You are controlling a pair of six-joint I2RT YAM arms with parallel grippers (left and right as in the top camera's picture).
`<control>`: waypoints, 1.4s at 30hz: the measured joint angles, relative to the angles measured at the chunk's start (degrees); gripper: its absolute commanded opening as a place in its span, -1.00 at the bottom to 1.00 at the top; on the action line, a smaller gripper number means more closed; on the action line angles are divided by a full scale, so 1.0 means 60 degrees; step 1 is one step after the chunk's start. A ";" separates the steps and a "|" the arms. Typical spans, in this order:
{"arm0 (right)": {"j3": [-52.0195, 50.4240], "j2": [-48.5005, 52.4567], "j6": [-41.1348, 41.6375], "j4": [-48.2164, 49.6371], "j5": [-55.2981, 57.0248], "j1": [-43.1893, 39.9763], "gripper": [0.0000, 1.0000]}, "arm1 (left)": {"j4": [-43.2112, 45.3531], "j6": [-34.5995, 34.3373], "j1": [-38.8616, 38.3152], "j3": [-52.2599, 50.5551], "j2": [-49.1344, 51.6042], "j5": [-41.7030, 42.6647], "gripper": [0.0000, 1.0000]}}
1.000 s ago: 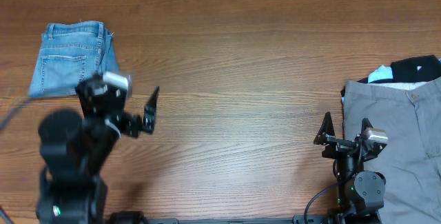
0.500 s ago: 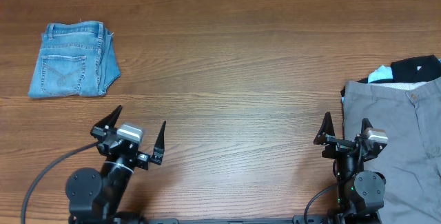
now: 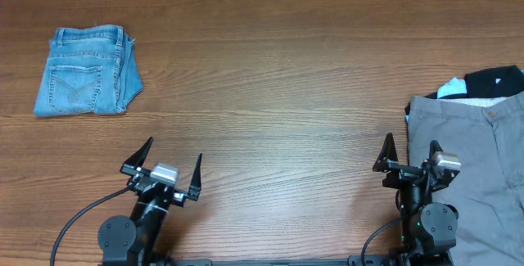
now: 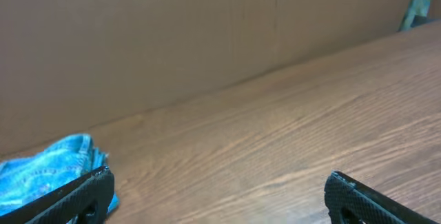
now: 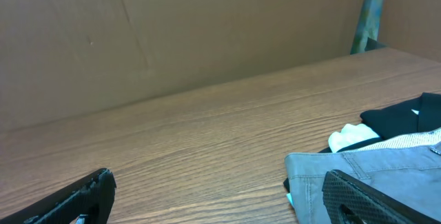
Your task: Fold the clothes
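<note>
The clothes, a pair of light-blue jeans (image 3: pixel 86 71), lie folded into a small rectangle at the far left of the wooden table (image 3: pixel 278 78), a back pocket facing up. My left gripper (image 3: pixel 173 151) is open and empty near the front edge, well short of the jeans. The left wrist view shows the jeans (image 4: pixel 41 172) just past the left finger of that open gripper (image 4: pixel 219 182). My right gripper (image 3: pixel 411 143) is open and empty at the front right, and the right wrist view shows its jaws (image 5: pixel 217 182) spread wide.
Grey trousers (image 3: pixel 467 135) lie at the right edge, beside my right gripper, with a black garment (image 3: pixel 495 82) and a white piece (image 5: pixel 351 138) behind them. A brown cardboard wall (image 4: pixel 172 38) runs along the table's far side.
My left arm has drawn back from beside the jeans toward the front edge and dropped low, its gripper still open. The jeans and the right arm have not moved.
</note>
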 measured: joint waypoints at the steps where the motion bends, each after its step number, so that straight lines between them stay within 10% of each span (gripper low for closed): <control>1: 0.0000 0.0000 0.0000 -0.0004 -0.0004 0.0000 1.00 | 0.0047 0.0000 0.0000 -0.0131 0.0000 0.0000 1.00; 20: 0.0000 0.0000 0.0000 0.0000 0.0000 0.0004 1.00 | 0.3053 0.0000 0.0000 -0.1198 -0.0022 0.0000 0.99; 42: 0.0000 0.0000 0.0004 -0.0004 0.0000 0.0000 1.00 | 0.1377 0.0000 0.0000 -0.1348 -0.0022 0.0000 1.00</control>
